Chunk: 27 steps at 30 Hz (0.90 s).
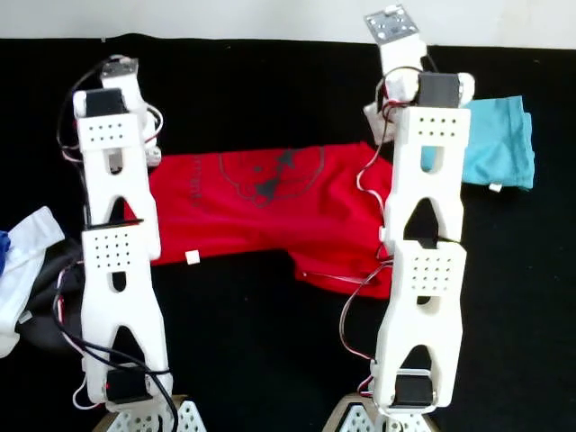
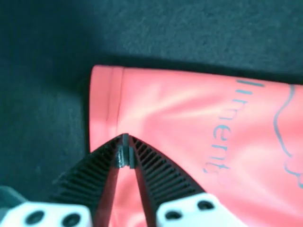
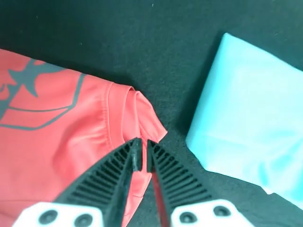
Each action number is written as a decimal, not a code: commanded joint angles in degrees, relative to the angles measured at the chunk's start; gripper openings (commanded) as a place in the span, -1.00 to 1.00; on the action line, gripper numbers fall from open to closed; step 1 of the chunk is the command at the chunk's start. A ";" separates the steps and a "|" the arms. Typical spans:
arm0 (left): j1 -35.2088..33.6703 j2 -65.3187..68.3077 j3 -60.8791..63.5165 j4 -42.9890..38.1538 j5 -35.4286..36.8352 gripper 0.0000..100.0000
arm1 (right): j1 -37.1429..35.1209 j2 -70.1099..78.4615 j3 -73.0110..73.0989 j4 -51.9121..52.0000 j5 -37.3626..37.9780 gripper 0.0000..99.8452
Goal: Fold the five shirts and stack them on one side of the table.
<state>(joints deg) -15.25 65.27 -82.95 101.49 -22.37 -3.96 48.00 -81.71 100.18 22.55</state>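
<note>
A red shirt (image 1: pixel 261 207) with a dark print lies spread across the black table between my two arms. My left gripper (image 2: pixel 124 152) is shut, its tips empty just above the shirt's fabric near its hemmed left edge (image 2: pixel 106 99). My right gripper (image 3: pixel 141 155) is shut and empty above the red fabric (image 3: pixel 142 113) at the shirt's right far corner. In the high view the left gripper (image 1: pixel 151 155) and the right gripper (image 1: pixel 380 126) sit at the shirt's two far corners, largely hidden under the arms. A folded teal shirt (image 1: pixel 495 144) (image 3: pixel 246 123) lies flat at the back right, close beside the right gripper.
A heap of white and blue clothes (image 1: pixel 22 261) lies at the table's left edge, with a dark garment (image 1: pixel 45 301) under it. The black tabletop (image 1: pixel 261 360) is bare in front of the red shirt, between the arm bases.
</note>
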 commanded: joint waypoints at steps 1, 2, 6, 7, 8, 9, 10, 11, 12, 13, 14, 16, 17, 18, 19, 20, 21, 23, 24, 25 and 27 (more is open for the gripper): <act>-0.66 -16.57 19.56 0.53 1.23 -0.98 | -0.57 -1.80 -5.41 1.10 -0.62 -0.93; -0.57 -20.79 26.95 0.35 1.14 -0.98 | -0.84 -2.86 -5.58 1.10 -0.70 -0.93; -0.04 -35.82 52.53 -3.69 1.05 -0.98 | -2.95 -11.47 -1.71 1.10 -0.70 -0.93; 0.04 -39.25 58.07 -6.51 1.14 -0.98 | -3.74 -14.64 0.84 1.10 -0.62 -0.93; 0.04 -42.15 63.08 -9.32 1.14 -0.98 | -4.44 -17.80 4.18 1.10 -0.62 -0.93; 0.04 -44.79 68.09 -12.66 1.14 -0.98 | -5.23 -21.14 8.04 1.10 -0.62 -0.93; 0.04 -47.08 72.66 -16.00 1.14 -0.98 | -6.02 -24.48 12.18 1.10 -0.62 -0.93; -0.04 -49.19 77.23 -19.34 1.14 -0.98 | -6.64 -27.74 16.57 1.01 -0.53 -0.93; -0.04 -50.77 81.45 -22.86 1.14 -0.98 | -7.16 -30.64 20.79 0.92 -0.44 -0.93; -0.04 -52.09 85.41 -25.85 1.14 -0.98 | -7.78 -33.54 25.01 0.92 -0.35 -0.93; -0.04 -53.05 88.92 -28.66 1.14 -0.98 | -8.22 -36.00 28.70 0.92 -0.35 -0.93; -0.04 -54.11 94.99 -33.49 1.14 -0.98 | -9.27 -40.84 36.18 0.84 -0.35 -0.93; -0.22 -54.20 97.45 -35.69 1.14 -0.98 | -9.80 -43.12 39.87 0.84 -0.35 -0.93; -0.75 -54.20 99.30 -37.27 1.14 -0.98 | -10.33 -45.14 43.38 0.84 -0.35 -0.93; -1.36 -54.20 100.79 -38.68 1.14 -0.98 | -10.95 -47.08 47.25 0.75 -0.35 -0.93; -1.89 -54.11 101.93 -39.65 1.14 -0.98 | -11.56 -48.75 51.12 0.66 -0.35 -0.93; -2.33 -54.37 102.55 -40.00 1.14 -0.98 | -12.00 -50.24 55.25 0.57 -0.35 -0.93; -2.42 -54.99 102.37 -39.30 1.14 -0.98 | -12.53 -52.88 64.66 -2.42 -0.35 -0.93; -2.24 -55.78 101.41 -38.15 1.23 -0.98 | -12.53 -53.93 69.41 -4.97 -0.35 -0.94; -2.15 -57.01 100.26 -36.48 1.23 -0.98 | -12.44 -55.34 74.59 -7.96 -0.35 -0.96; -1.19 -60.70 97.54 -32.79 2.20 -0.98 | -12.44 -57.89 84.62 -14.73 -0.26 -0.98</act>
<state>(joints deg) -16.75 10.77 18.51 64.92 -21.67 -15.82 -4.84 -10.77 93.41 22.37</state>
